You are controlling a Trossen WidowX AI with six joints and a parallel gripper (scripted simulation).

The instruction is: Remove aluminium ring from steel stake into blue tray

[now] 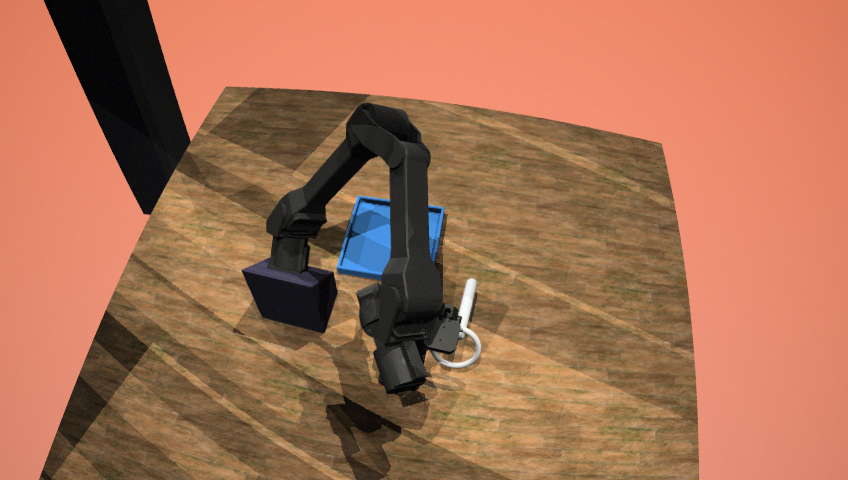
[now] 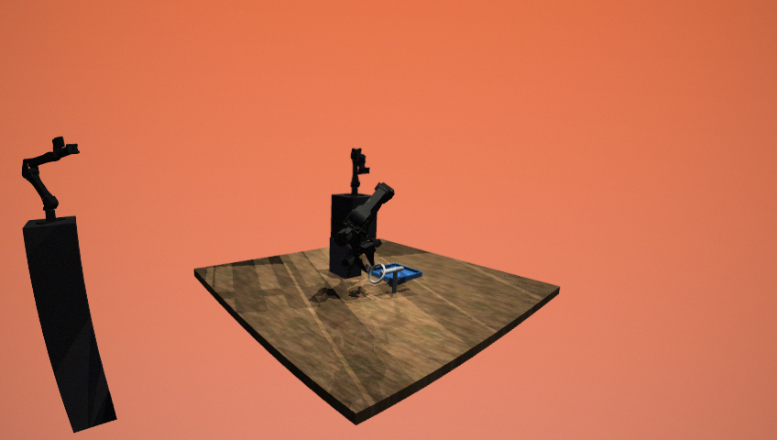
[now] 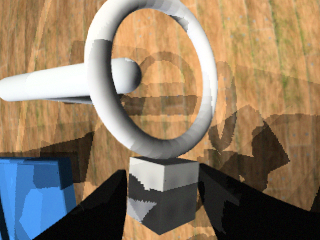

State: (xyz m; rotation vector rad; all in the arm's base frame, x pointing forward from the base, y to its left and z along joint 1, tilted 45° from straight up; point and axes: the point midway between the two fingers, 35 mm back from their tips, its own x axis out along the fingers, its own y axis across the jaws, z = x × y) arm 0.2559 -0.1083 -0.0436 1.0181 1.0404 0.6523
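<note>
Landmark: stake. I see ring upright around cross-bar's end, above table. My gripper is clamped on its tab. Ring likely light, stiff, smooth; tab's flat faces offer best hold, rim would roll.

Shines white to pale grey around the ring, with darker grey shading. Looks plain white along the cross-bar from above and in the wrist view, plain grey on the upright post. Turns from light to dark grey in jagged patches across the tab. Glows bright blue on the tray, with darker blue angular patches. Runs brown and tan in streaky wood grain over the table, with greenish flecks, pale bands and dark shadow shapes. Stays black on the fingers and arm, dark purple on the base block, salmon to orange across the backdrop.
</note>
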